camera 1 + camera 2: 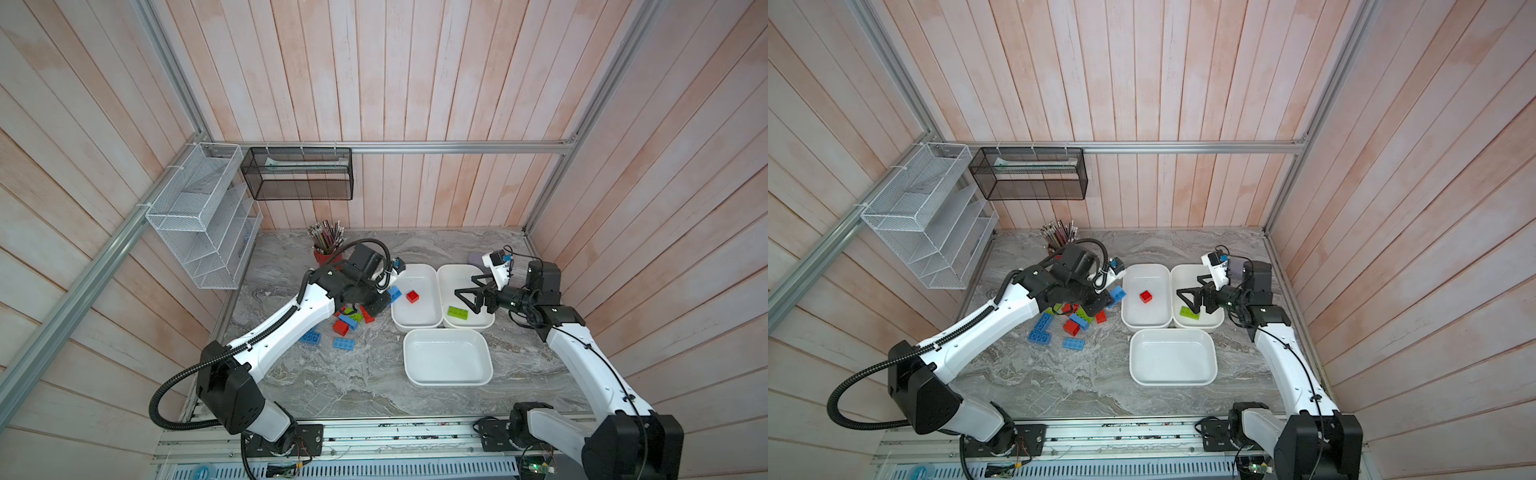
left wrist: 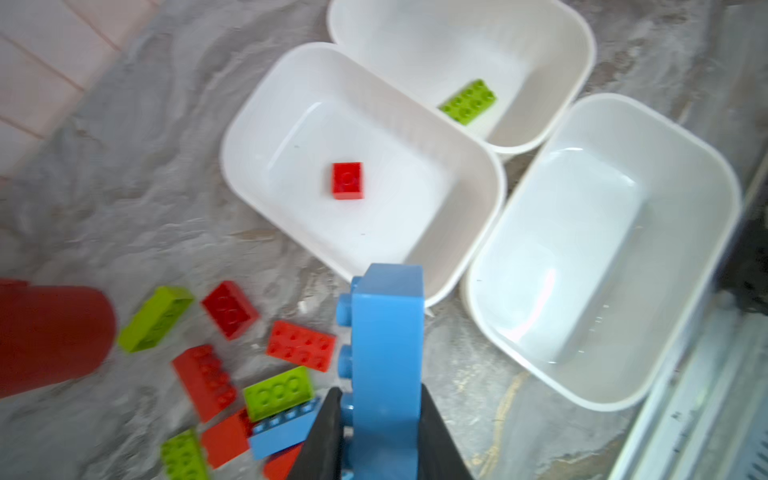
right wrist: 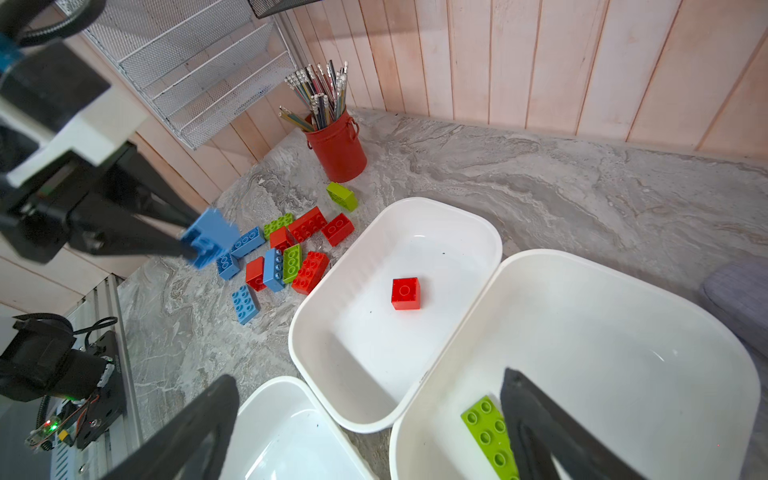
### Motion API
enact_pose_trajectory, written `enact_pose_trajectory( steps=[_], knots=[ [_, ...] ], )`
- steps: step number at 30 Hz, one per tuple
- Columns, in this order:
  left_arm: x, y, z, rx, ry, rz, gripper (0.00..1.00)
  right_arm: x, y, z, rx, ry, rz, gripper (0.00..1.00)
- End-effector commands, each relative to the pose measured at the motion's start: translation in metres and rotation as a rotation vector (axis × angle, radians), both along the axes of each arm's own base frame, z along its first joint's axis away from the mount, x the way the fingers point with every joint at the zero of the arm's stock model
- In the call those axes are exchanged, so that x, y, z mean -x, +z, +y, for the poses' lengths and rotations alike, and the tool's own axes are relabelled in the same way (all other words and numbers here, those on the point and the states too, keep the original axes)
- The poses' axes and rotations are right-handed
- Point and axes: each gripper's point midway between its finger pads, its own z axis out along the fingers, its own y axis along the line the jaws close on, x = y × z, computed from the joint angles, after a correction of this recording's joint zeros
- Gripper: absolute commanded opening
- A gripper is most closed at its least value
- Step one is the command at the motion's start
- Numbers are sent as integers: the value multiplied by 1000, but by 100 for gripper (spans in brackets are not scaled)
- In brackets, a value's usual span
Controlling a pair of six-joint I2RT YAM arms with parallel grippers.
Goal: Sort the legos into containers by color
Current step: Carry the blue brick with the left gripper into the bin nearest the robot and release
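Pale pink wooden planks (image 1: 415, 83) with long grooves wall the cell on three sides, framed by matt aluminium rails (image 1: 457, 146). Below lies the tabletop (image 1: 332, 386), a smooth slab with grey, marble-like veining. A white wire-mesh file rack (image 1: 199, 216) with stepped tiers hangs on the left wall. A box-shaped black mesh basket (image 1: 297, 174) hangs from the back rail.

Three glossy white plastic tubs, shallow rectangles with rounded corners, sit close together right of centre. The back left tub (image 1: 419, 318) holds one square red brick (image 1: 412, 296). The back right tub (image 1: 457, 282), just beside it, holds one oblong lime green brick (image 1: 458, 312). The front tub (image 1: 446, 357) lies crosswise before both.

A red pencil cup (image 3: 336, 153), can-shaped with small side handles and packed with pencils (image 3: 322, 95), stands near the back left corner. Between it and the tubs lie the loose bricks (image 3: 282, 257), studded hard plastic in red, lime green and blue. Some lie flat, some are tipped on their sides, and several touch.

The left tool (image 2: 380, 399) has its black jaws clamped on one end of a blue brick (image 2: 386, 332). The brick's studs face sideways, and it is raised above the pile, just beside the left rim of the back left tub. The right tool (image 3: 368, 382) hangs over the back right tub with its black jaws spread wide and nothing between them.
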Motion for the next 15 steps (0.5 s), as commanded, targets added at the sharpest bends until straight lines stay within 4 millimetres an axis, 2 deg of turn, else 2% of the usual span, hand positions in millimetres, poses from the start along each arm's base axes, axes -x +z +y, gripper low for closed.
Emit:
enact_pose_trajectory(
  steps=[1,5,8,9,12,15],
  knots=[
    [22,9,-40,117,4,35,25,-2,7,-10,0,-55,2,98],
    [49,-19,-84,142,-49,106,24,1,1,-17,5,-87,14,98],
    [65,-47,-104,135,-92,176,24,4,0,-23,4,-109,8,98],
    [76,-58,-111,115,-127,195,23,4,2,-25,6,-118,4,98],
    [88,-90,-118,41,-156,232,23,6,2,-30,8,-130,4,98],
    [94,-112,-121,-5,-167,250,24,7,2,-29,1,-127,3,98]
  ],
)
